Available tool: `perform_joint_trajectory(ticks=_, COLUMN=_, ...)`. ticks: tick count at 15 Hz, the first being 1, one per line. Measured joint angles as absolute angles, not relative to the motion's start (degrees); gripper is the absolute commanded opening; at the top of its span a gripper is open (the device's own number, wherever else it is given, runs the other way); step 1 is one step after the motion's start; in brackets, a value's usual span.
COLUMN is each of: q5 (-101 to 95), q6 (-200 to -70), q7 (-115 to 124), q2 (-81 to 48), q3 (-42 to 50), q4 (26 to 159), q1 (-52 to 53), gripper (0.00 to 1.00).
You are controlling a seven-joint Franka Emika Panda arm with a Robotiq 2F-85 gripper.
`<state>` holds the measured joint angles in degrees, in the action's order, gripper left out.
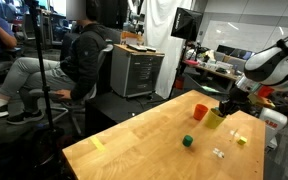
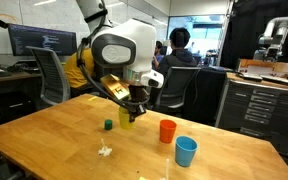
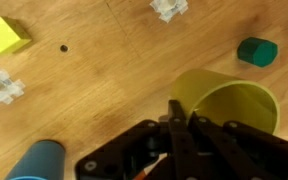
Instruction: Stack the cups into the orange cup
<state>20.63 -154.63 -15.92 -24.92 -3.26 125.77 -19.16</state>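
Fingers (image 3: 176, 125) of the arm, drawn close together, pinch the wall of the yellow cup (image 3: 229, 105) at its 9 o'clock rim in the wrist view, apparently one inside and one outside. The yellow cup is held upright with its mouth up, in the air above the counter (image 2: 54, 140).

In an exterior view the orange cup (image 2: 167, 130), the target, stands upright near the held cup at about 4 o'clock, well clear of the fingers. It shows only as a small bit at the bottom edge of the wrist view. The coming move likely turns on that short gap: a lift, a carry toward 4 o'clock, then a descent with the two upright axes in line.

The blue cup (image 2: 186, 151) waits beyond the orange one, again at about 4 o'clock, and shows at 8 o'clock from the fingers in the wrist view. A green block (image 3: 256, 50) lies at 1 o'clock from the yellow cup, apart from it. A yellow piece (image 3: 4, 35) and white bits (image 3: 169, 8) lie farther out on the counter.
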Motion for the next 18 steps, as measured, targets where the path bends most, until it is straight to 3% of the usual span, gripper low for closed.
perform_joint_trajectory(ticks=8, q5=17.31, q6=-141.00, q7=-12.07, q2=-16.55, q3=2.63, q4=121.79, q1=-18.61, gripper=0.03)
perform_joint_trajectory(ticks=18, q5=17.28, q6=-131.32, q7=-12.07, q2=-15.87, q3=7.24, q4=110.94, q1=-18.71, gripper=0.03)
